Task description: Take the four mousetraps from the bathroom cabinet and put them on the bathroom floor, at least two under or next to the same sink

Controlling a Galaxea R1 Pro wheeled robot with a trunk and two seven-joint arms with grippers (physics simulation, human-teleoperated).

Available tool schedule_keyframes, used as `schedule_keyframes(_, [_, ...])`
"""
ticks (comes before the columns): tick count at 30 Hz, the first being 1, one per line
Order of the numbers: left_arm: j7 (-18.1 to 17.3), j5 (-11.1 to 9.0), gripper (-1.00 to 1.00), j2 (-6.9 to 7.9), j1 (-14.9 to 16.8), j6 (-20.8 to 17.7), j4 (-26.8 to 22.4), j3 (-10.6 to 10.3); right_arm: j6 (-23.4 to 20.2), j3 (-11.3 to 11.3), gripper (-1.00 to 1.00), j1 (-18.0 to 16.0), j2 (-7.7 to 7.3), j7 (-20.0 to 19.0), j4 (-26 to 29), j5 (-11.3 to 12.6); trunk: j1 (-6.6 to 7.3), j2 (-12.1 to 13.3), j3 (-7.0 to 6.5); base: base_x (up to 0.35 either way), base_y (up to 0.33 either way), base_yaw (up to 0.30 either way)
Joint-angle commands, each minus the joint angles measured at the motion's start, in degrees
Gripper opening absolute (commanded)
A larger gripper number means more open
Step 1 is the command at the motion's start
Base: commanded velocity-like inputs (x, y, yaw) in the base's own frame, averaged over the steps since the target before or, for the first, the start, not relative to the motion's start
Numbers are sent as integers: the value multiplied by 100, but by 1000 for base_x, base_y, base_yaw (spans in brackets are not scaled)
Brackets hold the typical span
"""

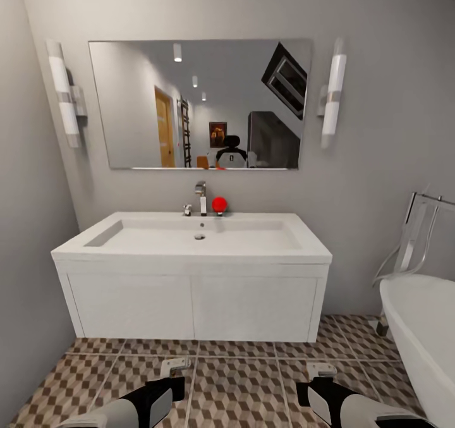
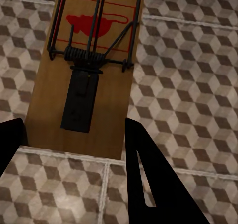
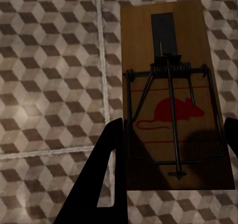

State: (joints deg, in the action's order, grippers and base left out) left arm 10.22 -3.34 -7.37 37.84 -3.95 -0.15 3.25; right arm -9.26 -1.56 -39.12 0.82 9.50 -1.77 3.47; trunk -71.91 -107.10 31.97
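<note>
A: Head view. What stands ahead?

B: A white wall-hung sink (image 1: 191, 270) with a chrome tap (image 1: 201, 197), below a mirror (image 1: 201, 104) flanked by two wall lamps. A small red ball (image 1: 219, 204) sits by the tap. The rim of a white bathtub (image 1: 417, 327) enters at the right. The bathroom floor (image 1: 240, 390) shows cube-patterned tiles.

A: And the arms?

B: The left gripper (image 1: 174, 366) and right gripper (image 1: 321, 370) both hang low over the tiles in front of the sink, well apart from each other.

A: State of the left jaws?

B: In the left wrist view, the fingers (image 2: 148, 179) stand spread to either side of a wooden mousetrap (image 2: 89, 80) with a red mouse print and wire spring. Whether they press on the board cannot be told.

A: The right jaws?

B: Likewise: dark fingers (image 3: 101, 179) flank a second mousetrap (image 3: 171, 105); actual contact cannot be told. Whether the boards rest on the tiles cannot be told either.
</note>
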Motion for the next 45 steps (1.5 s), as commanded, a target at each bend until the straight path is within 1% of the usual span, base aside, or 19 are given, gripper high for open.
schedule_keyframes(1, [15, -17, -100, -2, 4, -15, -2, 27, -6, -18, -100, -7, 1, 20, -8, 34, -22, -45, 25, 0, 0, 0])
schedule_keyframes(17, [20, -6, -100, -12, 4, 31, -4, 19, -8, -18, -100, -7, -49, 102, -1, 6, -373, -687, 312, 0, 0, 0])
schedule_keyframes(22, [35, -5, -100, -11, 4, -87, -10, 42, -101, -34, -100, -7, -47, 114, 24, -8, -483, -887, 402, 0, 0, 0])
schedule_keyframes(25, [46, 10, -100, -5, 4, -352, -62, 38, -393, -31, -100, -7, -32, 158, 62, -30, -549, -1007, 455, 0, 0, 0])
schedule_keyframes(26, [54, 16, -100, -2, 4, -504, -174, 37, -565, -30, -100, -7, -18, 185, 131, -43, -571, -1048, 473, 0, 0, 0])
schedule_keyframes(27, [76, 20, -100, 1, 4, -679, -360, 36, -727, -29, -100, -7, -6, 208, 271, -53, -593, -1088, 491, 0, 0, 0])
schedule_keyframes(28, [95, 19, -100, 3, 4, -775, -471, 36, -801, -29, -100, -7, -2, 219, 363, -57, -615, -1128, 509, 0, 0, 0])
schedule_keyframes(31, [226, 14, -100, 1, 4, -1279, -1020, 36, -1116, -27, -100, -7, 9, 294, 844, -60, -681, -1248, 563, 0, 0, 0])
schedule_keyframes(33, [261, 15, -100, 0, 4, -1446, -1215, 36, -1233, -25, -100, -7, 10, 335, 994, -62, -725, -1328, 599, 0, 0, 0])
schedule_keyframes(34, [291, 21, -100, -3, 4, -1617, -1486, 33, -1376, -22, -100, -7, 14, 377, 1149, -68, -747, -1368, 617, 0, 0, 0])
schedule_keyframes(37, [314, 28, -100, -5, 4, -1828, -1906, 25, -1500, -24, -100, -7, 29, 409, 1299, -74, -813, -1489, 671, 0, 0, 0])
schedule_keyframes(40, [312, 33, -100, -16, 4, -2070, -2113, 26, -1530, -26, -100, -7, 65, 417, 1342, -73, -879, -1609, 725, 0, 0, 0])
schedule_keyframes(41, [309, 34, -100, -18, 4, -2142, -2152, 26, -1538, -25, -100, -7, 73, 419, 1350, -70, -901, -1649, 743, 0, 0, 0])
schedule_keyframes(45, [306, 31, -100, -16, 4, -2215, -2167, 21, -1545, -27, -100, -7, 87, 420, 1360, -70, -988, -1810, 815, 0, 0, 0])
